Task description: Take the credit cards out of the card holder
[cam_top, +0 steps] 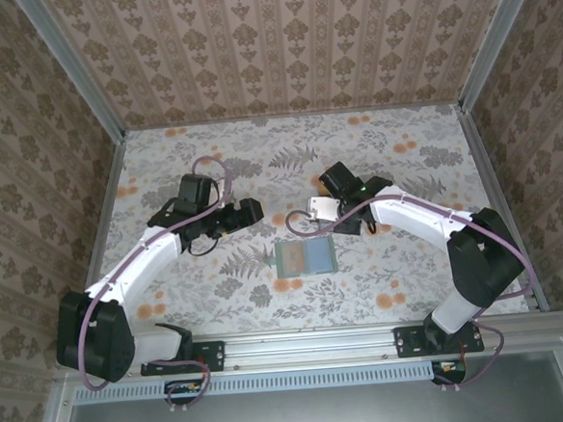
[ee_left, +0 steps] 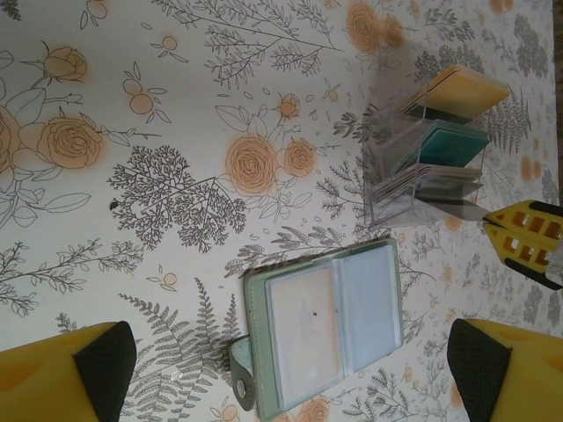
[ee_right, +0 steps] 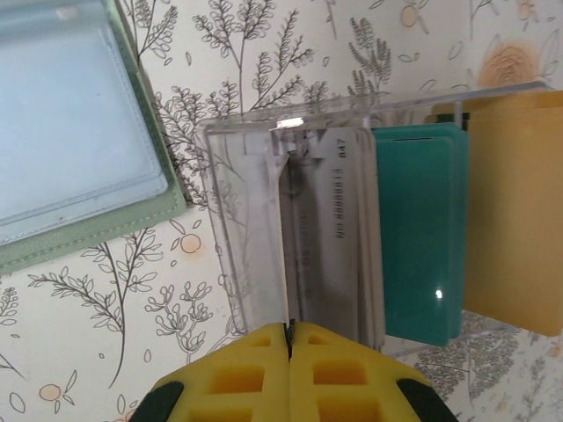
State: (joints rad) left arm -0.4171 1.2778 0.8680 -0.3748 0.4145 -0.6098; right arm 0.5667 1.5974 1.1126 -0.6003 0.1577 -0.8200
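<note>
The left gripper [cam_top: 250, 212] sits to the left of the card holder [ee_left: 365, 299] and farther from the arm bases in the top view. Its jaws are spread wide and hold nothing. From its wrist camera, the two yellow fingers [ee_left: 66, 374] frame the lower corners, and the card holder lies on the flowered cloth between them, nearer the right finger, touching neither.

The card holder lies flat and folded open, with a sage-green edge around it and a snap tab at one corner. One half shows a pale cream panel under a clear window, and the other half shows the grey-blue inner face. Whether the cream panel is a card, I cannot tell.

To the right of the card holder and apart from it, with a strip of cloth between them, is a clear plastic sleeve [ee_right: 246, 229]. It carries the credit cards [ee_right: 418, 237] side by side. A pale grey card [ee_right: 339, 237] is nearest the holder, then a teal card, then an orange card [ee_right: 519, 211] farthest from it.

The right gripper [ee_right: 290, 338] is at the sleeve's edge on the grey card's end. Its jaws are pressed together, pinching the grey card there. In the top view it sits just past the card holder's far right corner with the sleeve at its tip.
</note>
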